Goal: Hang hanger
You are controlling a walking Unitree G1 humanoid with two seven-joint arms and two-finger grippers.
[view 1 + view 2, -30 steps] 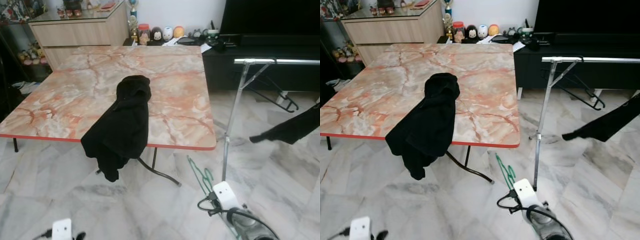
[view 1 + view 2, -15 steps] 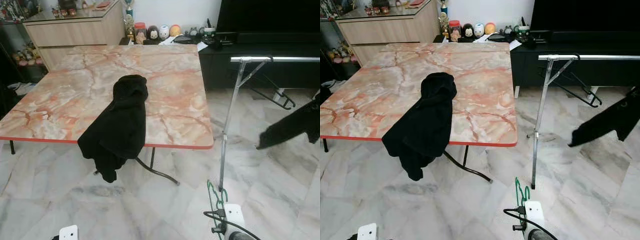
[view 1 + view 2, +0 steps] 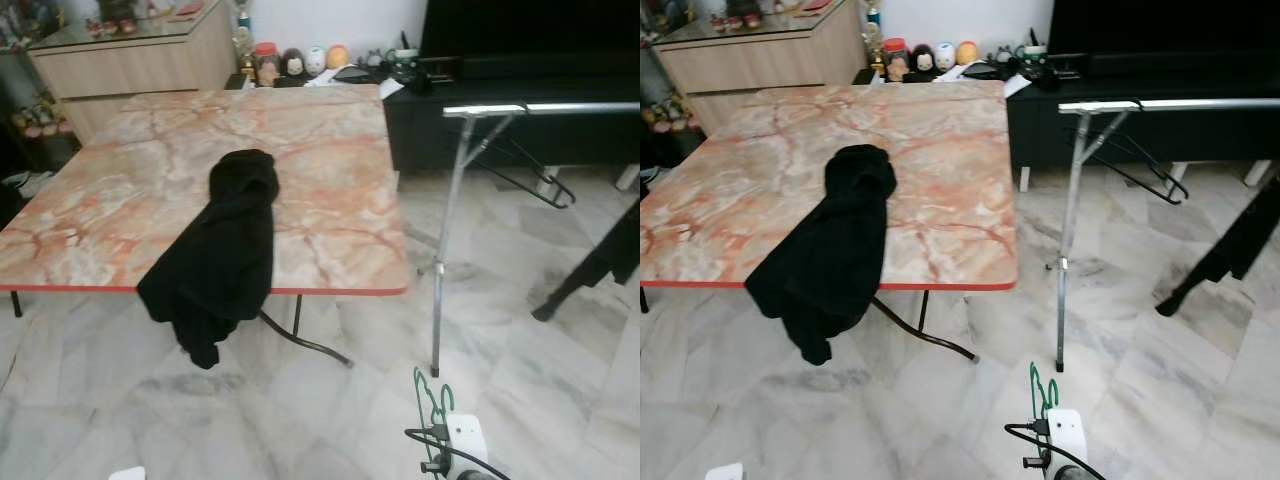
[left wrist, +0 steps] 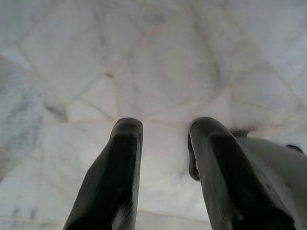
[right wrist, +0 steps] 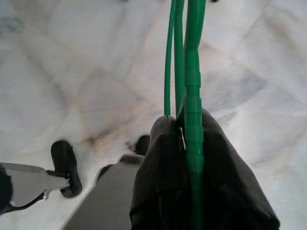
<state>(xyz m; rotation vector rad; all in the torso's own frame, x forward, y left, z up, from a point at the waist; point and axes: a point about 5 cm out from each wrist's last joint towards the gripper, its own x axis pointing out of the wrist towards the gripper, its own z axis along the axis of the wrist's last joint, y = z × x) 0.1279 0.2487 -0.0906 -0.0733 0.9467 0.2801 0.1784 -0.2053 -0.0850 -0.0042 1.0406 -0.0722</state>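
Observation:
My right gripper (image 5: 184, 127) is shut on a green wire hanger (image 5: 187, 57), held low over the marble floor. In the eye views the green hanger (image 3: 432, 395) stands upright above my right wrist (image 3: 465, 440), just short of the foot of the silver clothes rack (image 3: 447, 240). The rack's top bar (image 3: 545, 107) runs off to the right, with a black hanger (image 3: 530, 180) hooked on it. My left gripper (image 4: 165, 132) hangs open over bare floor with nothing between its fingers.
A marble-topped folding table (image 3: 330, 170) stands ahead on the left, with a black garment (image 3: 225, 250) draped over its front edge. A dark garment (image 3: 600, 265) hangs at the right edge. A black TV cabinet (image 3: 500, 130) and a wooden sideboard (image 3: 130, 60) line the back.
The whole picture has shifted, so the camera has moved; the rack now sits nearer the middle. The green hanger went from tilted to upright, and both wrists dropped lower in view.

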